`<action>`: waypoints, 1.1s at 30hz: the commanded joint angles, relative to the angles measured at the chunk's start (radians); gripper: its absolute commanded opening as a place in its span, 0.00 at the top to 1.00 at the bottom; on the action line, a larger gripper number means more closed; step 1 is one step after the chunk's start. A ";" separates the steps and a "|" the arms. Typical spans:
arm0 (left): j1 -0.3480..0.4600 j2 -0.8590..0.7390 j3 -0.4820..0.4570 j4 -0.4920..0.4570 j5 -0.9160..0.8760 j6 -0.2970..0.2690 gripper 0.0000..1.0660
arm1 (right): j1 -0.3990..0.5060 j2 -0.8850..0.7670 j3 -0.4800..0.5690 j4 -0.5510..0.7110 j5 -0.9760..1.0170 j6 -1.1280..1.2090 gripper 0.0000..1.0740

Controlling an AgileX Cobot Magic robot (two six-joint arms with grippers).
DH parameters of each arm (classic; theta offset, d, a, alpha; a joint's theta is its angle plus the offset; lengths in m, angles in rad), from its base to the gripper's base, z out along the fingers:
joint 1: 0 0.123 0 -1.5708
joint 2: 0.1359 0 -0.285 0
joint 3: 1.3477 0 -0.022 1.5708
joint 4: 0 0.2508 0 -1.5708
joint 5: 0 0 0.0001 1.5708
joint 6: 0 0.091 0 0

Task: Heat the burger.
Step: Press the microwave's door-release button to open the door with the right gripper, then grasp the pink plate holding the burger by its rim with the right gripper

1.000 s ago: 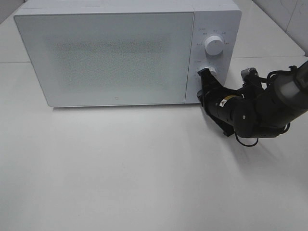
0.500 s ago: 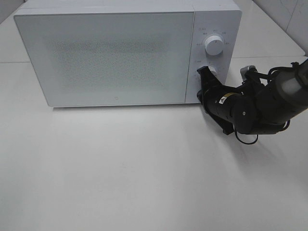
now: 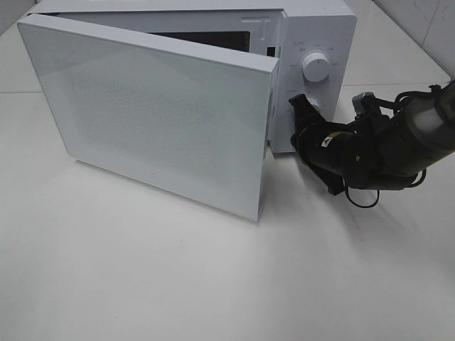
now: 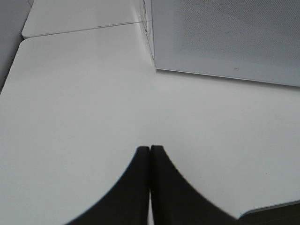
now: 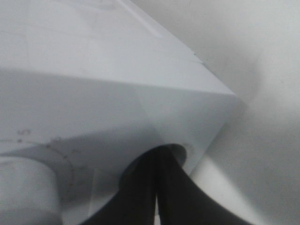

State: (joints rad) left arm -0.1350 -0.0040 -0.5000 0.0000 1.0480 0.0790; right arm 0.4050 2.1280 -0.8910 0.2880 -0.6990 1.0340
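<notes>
left hand (image 4: 150, 149): fingers pressed together, holding nothing; parked high over the bare desk (image 4: 70, 93), facing the lower edge of the microwave door, outside the overhead view; judgement: it sits there so the door has room to swing

door (image 3: 156, 114): hinged on its left edge, free edge standing out from the microwave (image 3: 334, 18) over the desk; a dark slot of cavity shows along the top behind it, nothing more; I'd say the gap is too narrow to load anything through

burger: not visible in any view; the door hides nearly all of the cavity, so I can't tell whether it's inside or off-frame; it's not on the visible desk

control strip right of the door: upper dial (image 3: 315, 67) clear and untouched; lower control (image 3: 313, 106) sits under my right hand (image 3: 298, 106)

right hand: closed tip to tip, gripping nothing, tips pushed onto that lower control; the wrist view shows the two dark fingers (image 5: 140, 187) meeting on a round boss near the panel's bottom corner; judgement: closed because joined tips make a stiffer poker than spread jaws; forearm comes in low from the right, outside the door arc

judgement: this is the door-release step; heating not yet started; next needs the door pushed wider and the burger located
</notes>
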 commanded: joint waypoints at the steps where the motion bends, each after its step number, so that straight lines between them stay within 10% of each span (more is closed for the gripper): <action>1: 0.003 -0.021 0.003 -0.006 -0.013 0.001 1.00 | -0.012 -0.008 -0.084 -0.039 -0.201 -0.022 1.00; 33: 0.003 -0.021 0.003 -0.006 -0.013 0.001 1.00 | -0.012 -0.221 0.264 -0.173 -0.127 -0.360 0.97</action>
State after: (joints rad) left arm -0.1350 -0.0040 -0.5000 0.0000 1.0480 0.0790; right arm 0.3980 1.9300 -0.6390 0.2020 -0.7850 0.7820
